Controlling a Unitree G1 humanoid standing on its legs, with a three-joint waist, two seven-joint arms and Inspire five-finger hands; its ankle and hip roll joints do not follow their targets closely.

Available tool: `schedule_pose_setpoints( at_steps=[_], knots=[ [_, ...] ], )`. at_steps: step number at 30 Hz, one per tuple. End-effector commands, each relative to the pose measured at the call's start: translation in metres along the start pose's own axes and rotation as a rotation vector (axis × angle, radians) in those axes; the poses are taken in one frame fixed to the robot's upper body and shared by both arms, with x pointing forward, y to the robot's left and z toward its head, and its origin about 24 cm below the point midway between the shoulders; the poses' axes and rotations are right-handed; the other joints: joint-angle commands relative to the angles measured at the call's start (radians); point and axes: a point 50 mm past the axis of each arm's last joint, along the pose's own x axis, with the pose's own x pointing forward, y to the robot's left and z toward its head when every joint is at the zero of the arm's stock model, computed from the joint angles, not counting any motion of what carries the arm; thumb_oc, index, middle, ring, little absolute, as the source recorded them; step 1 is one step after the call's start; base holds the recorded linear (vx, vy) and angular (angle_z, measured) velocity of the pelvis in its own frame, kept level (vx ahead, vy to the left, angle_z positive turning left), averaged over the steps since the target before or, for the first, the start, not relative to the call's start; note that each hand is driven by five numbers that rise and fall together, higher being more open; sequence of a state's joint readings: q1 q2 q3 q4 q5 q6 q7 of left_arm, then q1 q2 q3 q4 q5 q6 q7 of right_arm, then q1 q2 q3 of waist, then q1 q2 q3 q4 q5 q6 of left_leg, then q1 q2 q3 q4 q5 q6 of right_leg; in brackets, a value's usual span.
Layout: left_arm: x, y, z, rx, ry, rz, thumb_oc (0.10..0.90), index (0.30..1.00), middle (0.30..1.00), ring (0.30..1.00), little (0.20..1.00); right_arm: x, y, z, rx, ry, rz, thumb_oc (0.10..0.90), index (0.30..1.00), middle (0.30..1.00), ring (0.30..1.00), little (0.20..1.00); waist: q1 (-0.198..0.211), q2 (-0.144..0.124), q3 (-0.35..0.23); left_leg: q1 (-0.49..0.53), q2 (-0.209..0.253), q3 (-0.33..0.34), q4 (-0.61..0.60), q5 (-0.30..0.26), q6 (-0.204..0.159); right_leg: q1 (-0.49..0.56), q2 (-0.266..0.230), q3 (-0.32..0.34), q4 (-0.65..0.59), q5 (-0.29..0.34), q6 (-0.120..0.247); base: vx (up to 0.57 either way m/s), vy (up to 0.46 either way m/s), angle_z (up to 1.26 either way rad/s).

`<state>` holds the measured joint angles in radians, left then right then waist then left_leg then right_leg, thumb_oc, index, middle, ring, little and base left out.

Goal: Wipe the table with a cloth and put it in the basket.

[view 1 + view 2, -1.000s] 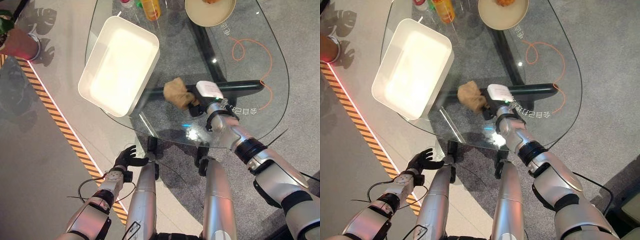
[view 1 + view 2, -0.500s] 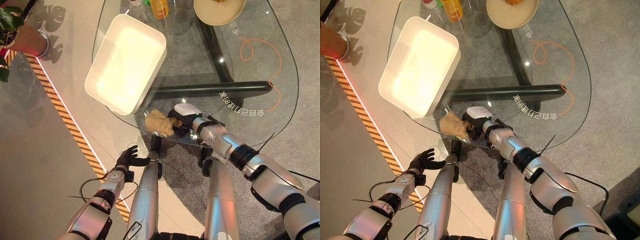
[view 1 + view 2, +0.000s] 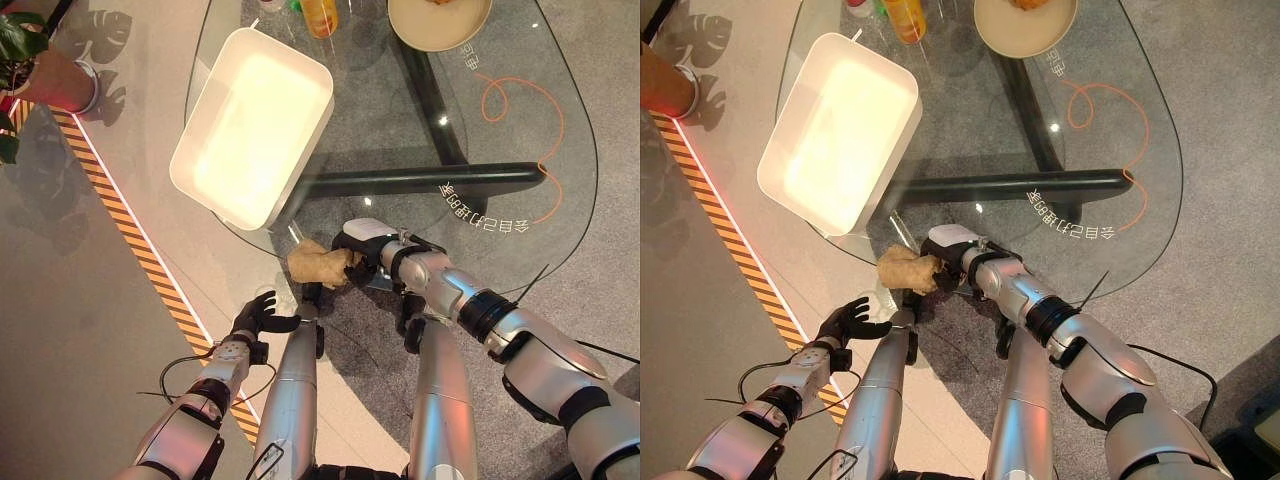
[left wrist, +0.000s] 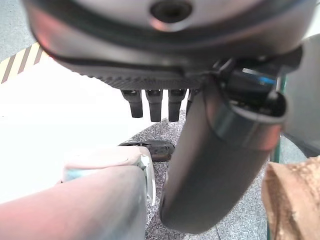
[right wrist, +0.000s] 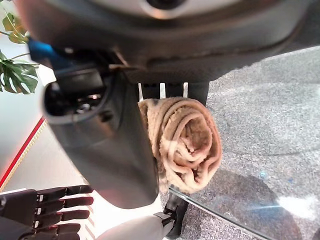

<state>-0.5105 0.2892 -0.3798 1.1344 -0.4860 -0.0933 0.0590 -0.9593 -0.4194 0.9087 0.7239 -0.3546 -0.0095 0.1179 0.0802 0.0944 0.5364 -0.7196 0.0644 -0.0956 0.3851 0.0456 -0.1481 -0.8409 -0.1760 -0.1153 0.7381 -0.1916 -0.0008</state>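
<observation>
Right hand (image 3: 365,243) is down at the near edge of the glass tabletop (image 3: 500,120), fingers and thumb wrapped round the tan cloth (image 3: 318,264) — you can see it bunched into a fat roll against the palm in the right wrist view, clamped tight. The cloth pokes out past the hand toward the robot's left and sits right at the rim of the glass, partly hanging over the edge with the grey floor (image 3: 590,280) under it. Just beyond it, up and to the left, the white basket (image 3: 250,125) sits on the tabletop, a shallow rectangular tub lying at an angle with one corner over the glass edge; cloth and basket are near each other but apart. Left hand (image 3: 256,316) hangs low beside the tabletop, about level with the rim, fingers loosely spread and holding nothing; in the right wrist view it shows with the fingers lying straight side by side. Farther out on the glass, at the far side, there's a beige plate (image 3: 438,22) with food on it and an orange bottle (image 3: 318,15). Off on the floor a yellow-and-black striped strip (image 3: 130,235) runs past the tabletop, and a potted plant (image 3: 40,70) stands in the far left corner.
</observation>
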Motion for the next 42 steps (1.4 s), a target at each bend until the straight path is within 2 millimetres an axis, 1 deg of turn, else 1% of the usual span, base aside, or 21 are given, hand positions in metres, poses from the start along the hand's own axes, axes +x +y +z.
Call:
schedule_pose_setpoints(
  at_steps=[1,4,6,7,9,12,14,16,19,20,23,27,29,33,34,35,38,40,42],
  knots=[
    [-0.002,0.010,-0.008,0.023,0.019,0.033,0.800,0.900,0.900,0.900,0.900,0.001,-0.030,0.038,0.022,-0.162,-0.219,0.100,0.300,0.300,0.300,0.200,-0.010,0.006,-0.016,-0.038,-0.076,0.117,0.129,-0.080,0.129,0.021,0.021,-0.012,-0.138,0.112,-0.009,0.00,0.000,0.00],
    [-0.002,0.009,-0.009,0.020,0.018,0.034,0.800,0.900,0.900,0.900,0.900,-0.001,-0.038,0.027,0.052,-0.108,-0.312,0.100,0.300,0.300,0.300,0.200,-0.011,0.008,-0.016,-0.040,-0.074,0.117,0.130,-0.081,0.129,0.018,0.022,-0.010,-0.137,0.112,-0.008,0.00,0.000,0.00],
    [-0.003,0.009,-0.009,0.017,0.019,0.034,0.800,0.900,0.900,0.900,0.900,-0.004,-0.050,0.013,0.089,-0.039,-0.419,0.100,0.300,0.300,0.300,0.200,-0.012,0.010,-0.016,-0.045,-0.071,0.117,0.136,-0.083,0.131,0.013,0.023,-0.007,-0.129,0.112,-0.007,0.00,0.000,0.00],
    [-0.003,0.009,-0.009,0.017,0.018,0.034,0.800,0.900,0.900,0.900,0.900,-0.004,-0.050,0.013,0.089,-0.039,-0.419,0.100,0.300,0.300,0.300,0.200,-0.012,0.010,-0.016,-0.045,-0.071,0.117,0.136,-0.083,0.131,0.013,0.023,-0.007,-0.129,0.112,-0.007,0.00,0.000,0.00],
    [-0.003,0.009,-0.010,0.017,0.019,0.036,0.800,0.900,0.900,0.900,0.900,-0.011,-0.065,-0.006,0.143,0.047,-0.554,0.100,0.300,0.300,0.300,0.200,-0.015,0.011,-0.016,-0.050,-0.068,0.118,0.141,-0.085,0.133,0.007,0.024,-0.006,-0.123,0.112,-0.007,0.00,0.000,0.00],
    [-0.004,0.011,-0.012,0.012,0.020,0.042,0.800,0.900,0.900,0.900,0.900,-0.020,-0.076,-0.024,0.186,0.130,-0.668,0.100,0.300,0.300,0.300,0.200,-0.018,0.010,-0.016,-0.051,-0.064,0.118,0.141,-0.087,0.136,0.006,0.027,-0.004,-0.119,0.111,-0.006,0.00,0.000,0.00],
    [-0.005,0.011,-0.014,0.007,0.019,0.046,0.800,0.900,0.900,0.900,0.900,-0.029,-0.085,-0.040,0.218,0.203,-0.758,0.100,0.300,0.300,0.300,0.200,-0.019,0.010,-0.016,-0.053,-0.061,0.119,0.144,-0.090,0.139,0.002,0.027,-0.004,-0.115,0.110,-0.006,0.00,0.000,0.00],
    [-0.005,0.012,-0.015,0.004,0.020,0.049,0.800,0.900,0.900,0.900,0.900,-0.033,-0.086,-0.047,0.225,0.236,-0.800,0.100,0.300,0.300,0.300,0.200,-0.021,0.009,-0.016,-0.053,-0.059,0.118,0.144,-0.091,0.141,0.002,0.028,-0.003,-0.113,0.109,-0.006,0.00,0.001,0.02],
    [-0.007,0.018,-0.020,-0.005,0.024,0.060,0.800,0.900,0.900,0.900,0.900,-0.051,-0.092,-0.076,0.281,0.349,-0.920,0.100,0.300,0.300,0.300,0.200,-0.026,0.006,-0.016,-0.062,-0.055,0.119,0.153,-0.098,0.146,-0.006,0.031,-0.003,-0.103,0.106,-0.006,0.00,0.000,0.00],
    [-0.007,0.018,-0.020,-0.006,0.024,0.061,0.800,0.900,0.900,0.900,0.900,-0.052,-0.092,-0.077,0.283,0.356,-0.924,0.100,0.300,0.300,0.300,0.200,-0.026,0.006,-0.016,-0.063,-0.055,0.119,0.154,-0.099,0.146,-0.007,0.032,-0.003,-0.103,0.106,-0.006,0.00,0.000,0.00],
    [-0.008,0.021,-0.021,-0.013,0.023,0.065,0.800,0.900,0.900,0.900,0.900,-0.062,-0.089,-0.094,0.306,0.431,-0.968,0.100,0.300,0.300,0.300,0.200,-0.031,0.003,-0.016,-0.070,-0.052,0.118,0.159,-0.103,0.149,-0.014,0.035,-0.001,-0.100,0.104,-0.006,0.00,0.000,0.00],
    [-0.009,0.025,-0.023,-0.015,0.024,0.073,0.800,0.900,0.900,0.900,0.900,-0.081,-0.078,-0.125,0.334,0.555,-1.024,0.100,0.300,0.300,0.300,0.200,-0.036,-0.002,-0.016,-0.082,-0.050,0.115,0.175,-0.116,0.156,-0.021,0.039,0.001,-0.088,0.098,-0.008,0.00,0.000,0.00],
    [-0.009,0.028,-0.023,-0.014,0.023,0.076,0.800,0.900,0.900,0.900,0.900,-0.088,-0.075,-0.137,0.351,0.603,-1.042,0.100,0.300,0.300,0.300,0.200,-0.036,-0.004,-0.016,-0.084,-0.051,0.113,0.178,-0.120,0.158,-0.019,0.041,-0.001,-0.090,0.097,-0.008,0.00,-0.016,0.00],
    [-0.011,0.033,-0.025,-0.010,0.024,0.081,0.800,0.900,0.900,0.900,0.900,-0.104,-0.063,-0.159,0.400,0.707,-1.064,0.100,0.300,0.300,0.300,0.200,-0.035,-0.006,-0.016,-0.085,-0.051,0.110,0.187,-0.127,0.160,-0.015,0.043,-0.001,-0.087,0.094,-0.007,0.00,0.000,0.00],
    [-0.011,0.034,-0.026,-0.008,0.026,0.084,0.800,0.900,0.900,0.900,0.900,-0.113,-0.056,-0.170,0.416,0.765,-1.076,0.100,0.300,0.300,0.300,0.200,-0.034,-0.006,-0.016,-0.084,-0.051,0.109,0.190,-0.131,0.162,-0.013,0.044,-0.001,-0.084,0.091,-0.007,0.00,0.000,0.00],
    [-0.011,0.035,-0.026,-0.007,0.026,0.086,0.800,0.900,0.900,0.900,0.900,-0.119,-0.052,-0.176,0.426,0.801,-1.087,0.100,0.300,0.300,0.300,0.200,-0.033,-0.007,-0.016,-0.085,-0.052,0.108,0.192,-0.134,0.163,-0.012,0.045,-0.002,-0.083,0.090,-0.006,0.02,-0.034,0.01],
    [-0.012,0.040,-0.026,-0.006,0.029,0.093,0.800,0.900,0.900,0.900,0.900,-0.134,-0.042,-0.191,0.504,0.894,-1.146,0.100,0.300,0.300,0.300,0.200,-0.033,-0.008,-0.016,-0.085,-0.052,0.106,0.199,-0.140,0.165,-0.010,0.048,-0.001,-0.077,0.087,-0.005,0.00,0.000,0.00],
    [-0.013,0.045,-0.028,-0.005,0.035,0.101,0.800,0.900,0.900,0.900,0.900,-0.148,-0.032,-0.202,0.611,0.965,-1.224,0.100,0.300,0.300,0.300,0.200,-0.035,-0.011,-0.016,-0.083,-0.051,0.102,0.206,-0.147,0.166,-0.007,0.053,0.002,-0.070,0.083,-0.004,0.02,-0.011,0.01],
    [-0.013,0.047,-0.028,-0.005,0.037,0.105,0.800,0.900,0.900,0.900,0.900,-0.154,-0.027,-0.206,0.670,0.996,-1.262,0.100,0.300,0.300,0.300,0.200,-0.036,-0.013,-0.016,-0.083,-0.051,0.102,0.209,-0.150,0.167,-0.006,0.055,0.004,-0.068,0.082,-0.002,0.00,0.000,0.00]
  ],
)
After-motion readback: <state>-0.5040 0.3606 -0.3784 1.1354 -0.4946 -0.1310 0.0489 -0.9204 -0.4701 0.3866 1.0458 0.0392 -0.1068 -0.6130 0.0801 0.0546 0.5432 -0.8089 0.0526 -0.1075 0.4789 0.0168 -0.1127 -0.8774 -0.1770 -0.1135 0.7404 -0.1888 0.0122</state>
